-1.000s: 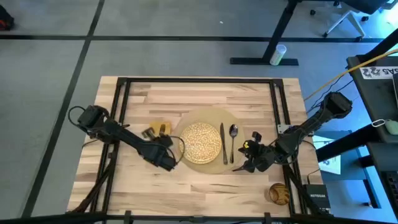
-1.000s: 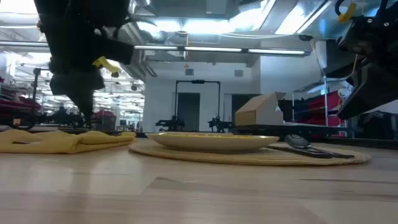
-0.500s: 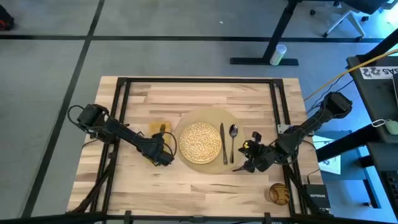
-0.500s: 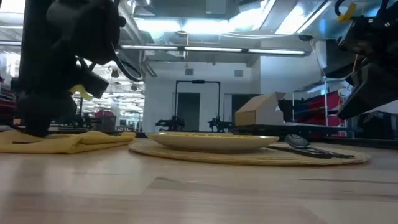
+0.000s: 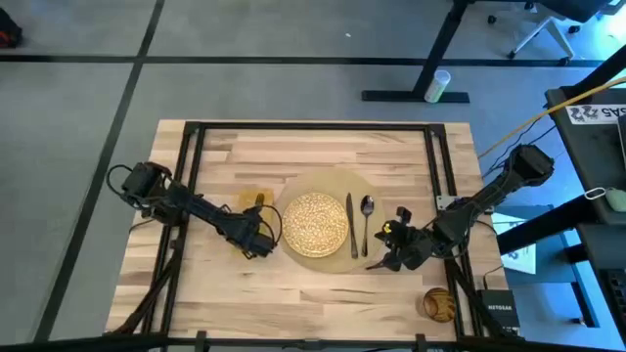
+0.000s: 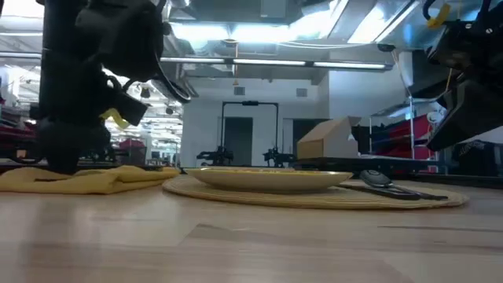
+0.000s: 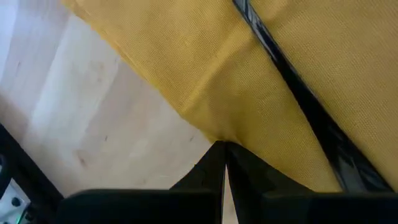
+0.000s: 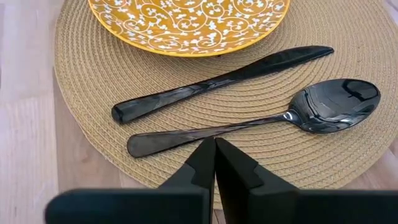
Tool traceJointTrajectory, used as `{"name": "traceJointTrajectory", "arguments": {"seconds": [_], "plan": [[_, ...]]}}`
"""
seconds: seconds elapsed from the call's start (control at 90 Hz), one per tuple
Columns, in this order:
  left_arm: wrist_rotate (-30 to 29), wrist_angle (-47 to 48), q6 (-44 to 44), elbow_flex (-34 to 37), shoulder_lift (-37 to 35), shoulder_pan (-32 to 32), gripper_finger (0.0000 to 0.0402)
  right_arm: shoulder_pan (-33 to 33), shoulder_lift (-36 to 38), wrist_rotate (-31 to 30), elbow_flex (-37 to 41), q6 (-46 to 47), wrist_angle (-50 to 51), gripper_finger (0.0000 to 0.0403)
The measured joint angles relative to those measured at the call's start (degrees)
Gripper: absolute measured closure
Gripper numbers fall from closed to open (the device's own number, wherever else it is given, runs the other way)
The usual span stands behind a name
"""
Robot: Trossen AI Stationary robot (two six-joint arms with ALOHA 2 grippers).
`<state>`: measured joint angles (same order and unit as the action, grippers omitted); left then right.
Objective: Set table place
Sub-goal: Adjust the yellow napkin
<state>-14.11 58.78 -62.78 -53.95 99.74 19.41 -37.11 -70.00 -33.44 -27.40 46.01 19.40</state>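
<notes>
I see the left gripper (image 5: 260,242) low, fingers shut on the yellow napkin (image 7: 249,81) beside the place (image 8: 81,118). Right gripper (image 5: 390,256) closed, empty. Place: round, woven tan.

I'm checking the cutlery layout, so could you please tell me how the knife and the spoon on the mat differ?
The knife lies next to the plate, while the spoon lies on its far side, nearer the mat's edge. The knife ends in a flat, tapering blade; the spoon ends in a rounded, mirror-like bowl. Both are dark, glossy, lie side by side on the mat and point the same way.
</notes>
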Motion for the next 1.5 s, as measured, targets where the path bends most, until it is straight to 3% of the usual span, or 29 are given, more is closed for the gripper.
{"name": "traceJointTrajectory", "arguments": {"seconds": [1.111,1.311,1.5], "plan": [[-0.07,-1.58,1.14,-3.06,0.00,0.03,0.0402,-0.02,0.00,0.60,0.00,0.06,0.00,0.0403],[-1.52,1.88,1.52,-3.18,-1.27,0.47,0.0402,0.01,0.00,0.66,-0.10,-0.31,0.19,0.0403],[-5.58,7.58,-0.37,-4.02,-5.92,1.91,0.0402,0.01,0.04,0.64,-4.18,-7.30,2.19,0.0403]]}}
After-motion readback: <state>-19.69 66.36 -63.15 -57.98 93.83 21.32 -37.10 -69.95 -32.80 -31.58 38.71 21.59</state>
